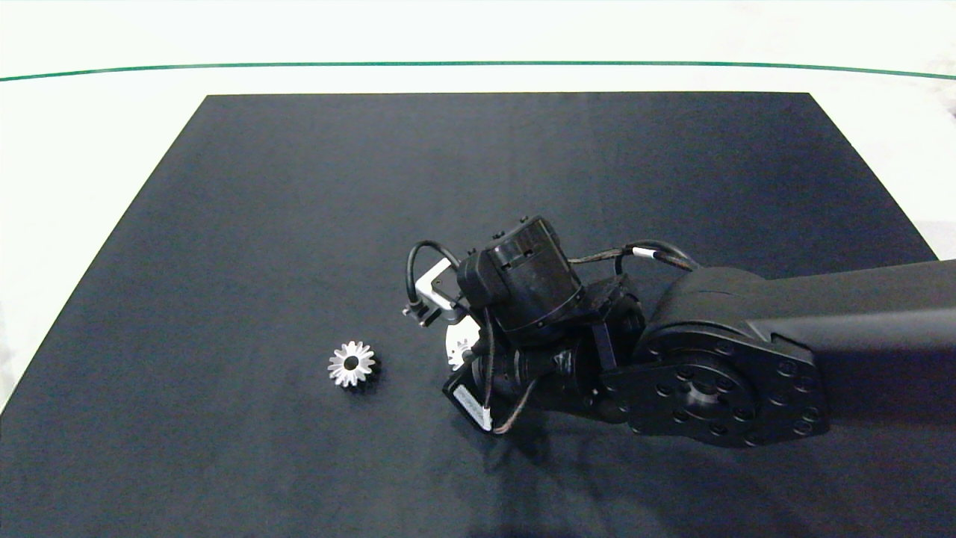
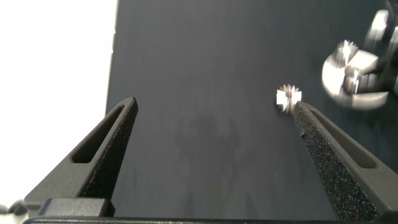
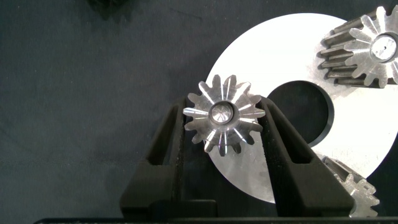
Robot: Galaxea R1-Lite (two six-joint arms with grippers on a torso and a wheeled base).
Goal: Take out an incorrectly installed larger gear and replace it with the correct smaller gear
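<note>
The larger gear [image 1: 351, 364], silver with slim starburst teeth, lies flat on the black mat, left of the right arm; it shows as a bright spot [image 2: 289, 98] in the left wrist view. My right gripper [image 3: 224, 107] is around the smaller gear [image 3: 225, 115], one finger at each side of its blunt teeth. That gear sits at the edge of a round silver plate [image 3: 273, 56], with a silver pin in its centre. In the head view the right wrist covers most of the plate [image 1: 455, 340]. My left gripper [image 2: 214, 104] hangs open over bare mat.
Two more gears [image 3: 367, 50] [image 3: 354, 186] sit on the plate, around its dark centre hole [image 3: 298, 112]. The black mat [image 1: 299, 224] lies on a white table with a green line near the far edge.
</note>
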